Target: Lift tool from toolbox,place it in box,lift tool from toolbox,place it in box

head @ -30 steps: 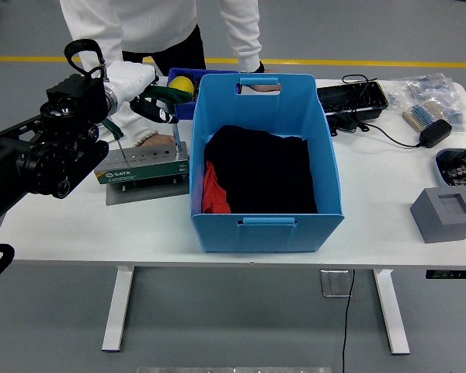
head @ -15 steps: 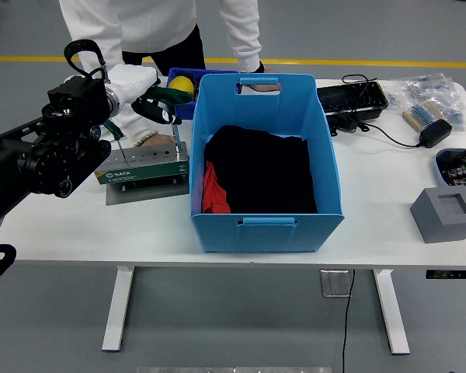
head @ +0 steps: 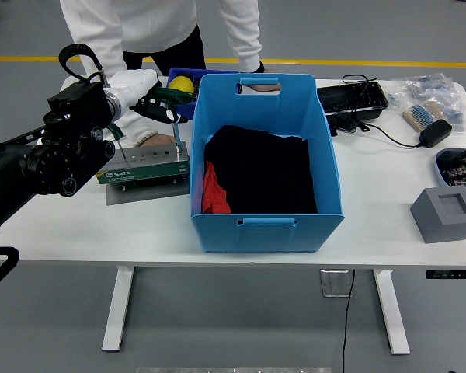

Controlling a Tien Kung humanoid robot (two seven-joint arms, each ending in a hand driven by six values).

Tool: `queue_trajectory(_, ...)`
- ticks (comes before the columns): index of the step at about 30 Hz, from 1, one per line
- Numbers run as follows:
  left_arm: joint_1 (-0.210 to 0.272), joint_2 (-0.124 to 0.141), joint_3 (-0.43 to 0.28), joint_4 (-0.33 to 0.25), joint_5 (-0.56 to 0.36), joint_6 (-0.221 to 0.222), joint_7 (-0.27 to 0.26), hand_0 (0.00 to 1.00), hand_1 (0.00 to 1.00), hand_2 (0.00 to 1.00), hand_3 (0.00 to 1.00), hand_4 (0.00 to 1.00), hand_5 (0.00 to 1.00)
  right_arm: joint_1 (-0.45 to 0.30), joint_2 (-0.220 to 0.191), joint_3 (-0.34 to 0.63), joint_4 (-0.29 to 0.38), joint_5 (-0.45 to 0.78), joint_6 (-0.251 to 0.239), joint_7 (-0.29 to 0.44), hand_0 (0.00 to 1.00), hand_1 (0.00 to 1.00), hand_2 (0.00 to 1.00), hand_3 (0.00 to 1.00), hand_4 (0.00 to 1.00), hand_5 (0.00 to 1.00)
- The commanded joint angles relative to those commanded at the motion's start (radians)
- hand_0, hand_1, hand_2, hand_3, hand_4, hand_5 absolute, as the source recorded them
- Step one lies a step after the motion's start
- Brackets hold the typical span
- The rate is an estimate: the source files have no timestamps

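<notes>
So, plenty of bare white table (head: 101,225) is left along the near edge, in front of both the grey metal tool holder block (head: 144,169) and the big blue plastic box (head: 266,167). The box is parked mid-table with its left wall just beside the holder block, practically touching it, so hardly any gap is seen there. Black fabric with a bit of red at the left is seen lying in the bottom of the box, and the top is wide open.

The robot's left hand (head: 128,87), covered in white, is raised above the right end of the holder block. Its fingers (head: 144,78) are wrapped around the dark green-and-black handle of a tool (head: 161,106), which is still standing in the block with its shaft pointing down. A thin green-tipped tool (head: 115,134) is seen standing in the block just under the hand. The bulky black left arm (head: 39,159) takes up the whole left edge of the table.

Behind the block, a small dark blue bin with a yellow thing in it (head: 182,81) is tucked against the box's far left corner. A person in a white top (head: 147,27) is stood at the far side.

The right side is crowded with a black tray (head: 352,99), a cabled black adapter (head: 435,133) and a grey square block (head: 446,214). The right hand isn't seen anywhere.
</notes>
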Motion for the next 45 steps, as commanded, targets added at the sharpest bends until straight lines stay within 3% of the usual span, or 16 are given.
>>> queue_trajectory(2, 0.001, -0.002, 0.004, 0.004, -0.007, 0.012, -0.004, 0.160, 0.078, 0.108, 0.157, 0.998, 0.685, 0.001, 0.000, 0.000, 0.000, -0.001, 0.000, 0.000, 0.655, 0.640, 0.717, 0.567, 0.804, 0.694)
queue_trajectory(3, 0.001, -0.004, 0.004, 0.006, -0.009, 0.020, -0.007, 0.123, 0.040, 0.075, 0.105, 0.998, 0.684, 0.001, 0.000, 0.000, 0.000, -0.001, 0.000, 0.000, 0.654, 0.640, 0.716, 0.567, 0.803, 0.694)
queue_trajectory(8, -0.001, -0.007, 0.005, 0.007, -0.012, 0.043, -0.016, 0.123, 0.040, 0.075, 0.105, 0.998, 0.684, 0.004, -0.001, 0.000, 0.000, -0.002, 0.000, 0.000, 0.654, 0.640, 0.716, 0.567, 0.803, 0.694)
queue_trajectory(9, -0.001, -0.008, 0.006, 0.007, -0.012, 0.046, -0.017, 0.085, 0.002, 0.035, 0.059, 0.998, 0.675, 0.004, -0.001, 0.000, 0.000, -0.002, 0.000, 0.000, 0.654, 0.640, 0.714, 0.567, 0.803, 0.694)
queue_trajectory(16, 0.003, -0.012, 0.018, 0.017, -0.036, 0.087, -0.028, 0.054, 0.002, 0.005, 0.028, 0.998, 0.664, 0.003, 0.000, 0.002, -0.001, -0.003, -0.001, 0.000, 0.654, 0.640, 0.713, 0.567, 0.802, 0.693)
queue_trajectory(25, 0.009, -0.007, 0.026, 0.008, -0.049, 0.103, -0.049, 0.043, 0.002, 0.002, 0.014, 0.998, 0.642, -0.003, 0.000, 0.002, -0.001, -0.002, -0.002, 0.001, 0.654, 0.640, 0.713, 0.566, 0.802, 0.693)
queue_trajectory(32, 0.014, 0.019, 0.042, -0.056, -0.069, 0.127, -0.055, 0.042, 0.002, 0.002, 0.010, 0.998, 0.643, -0.010, -0.002, 0.021, -0.001, -0.020, -0.001, -0.005, 0.654, 0.640, 0.714, 0.567, 0.802, 0.692)
queue_trajectory(34, 0.012, 0.027, 0.047, -0.070, -0.073, 0.128, -0.055, 0.038, 0.002, 0.002, 0.003, 0.944, 0.668, -0.013, -0.001, 0.027, -0.002, -0.024, -0.002, -0.007, 0.654, 0.640, 0.714, 0.566, 0.802, 0.693)
queue_trajectory(38, 0.004, 0.048, 0.055, -0.089, -0.075, 0.117, -0.055, 0.038, 0.002, 0.002, 0.003, 0.944, 0.668, -0.016, -0.001, 0.034, -0.003, -0.029, -0.002, -0.010, 0.654, 0.640, 0.714, 0.566, 0.802, 0.693)
queue_trajectory(39, -0.001, 0.053, 0.058, -0.092, -0.077, 0.111, -0.054, 0.038, 0.002, 0.002, 0.005, 0.816, 0.642, -0.016, -0.001, 0.034, -0.003, -0.028, -0.002, -0.011, 0.654, 0.640, 0.714, 0.566, 0.802, 0.693)
queue_trajectory(45, -0.023, 0.080, 0.069, -0.104, -0.066, 0.077, -0.027, 0.038, 0.002, 0.002, 0.008, 0.795, 0.631, -0.014, -0.004, 0.032, -0.004, -0.029, 0.001, -0.010, 0.654, 0.640, 0.712, 0.566, 0.802, 0.693)
